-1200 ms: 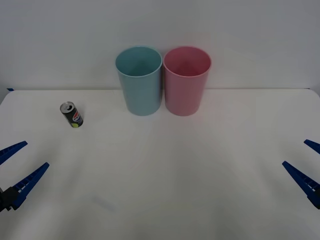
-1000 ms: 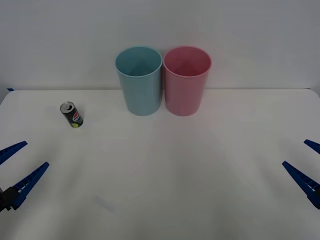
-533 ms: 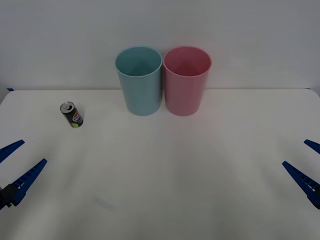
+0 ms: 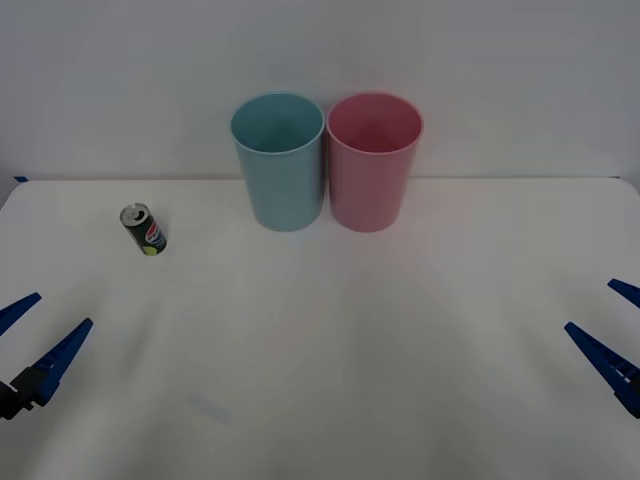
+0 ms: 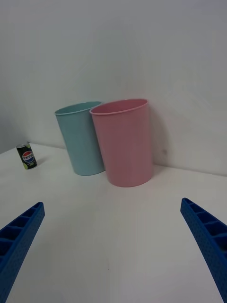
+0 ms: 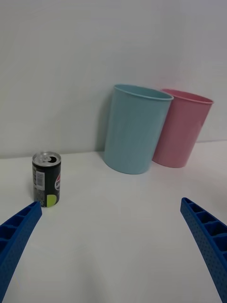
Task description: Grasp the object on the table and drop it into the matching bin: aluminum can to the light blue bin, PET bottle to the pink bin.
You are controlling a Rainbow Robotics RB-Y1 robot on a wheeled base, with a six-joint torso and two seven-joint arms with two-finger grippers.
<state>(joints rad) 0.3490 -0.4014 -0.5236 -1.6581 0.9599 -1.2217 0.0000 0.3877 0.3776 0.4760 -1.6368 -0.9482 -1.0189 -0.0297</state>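
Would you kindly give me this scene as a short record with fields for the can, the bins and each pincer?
can: small black can upright on the white table, robot's left side, untouched
bins: light blue bin and pink bin side by side at the table's far edge, blue nearer the can
left pincer: open, high above the table at the near left, short of the can
right pincer: open, near right edge

We see bright, even, diffuse light over the white table (image 4: 330, 360), without glare. Shadows are faint: a soft one behind the pink bin (image 5: 124, 142) on the wall, slight ones under the can (image 6: 47, 179). Everything looks sharp.
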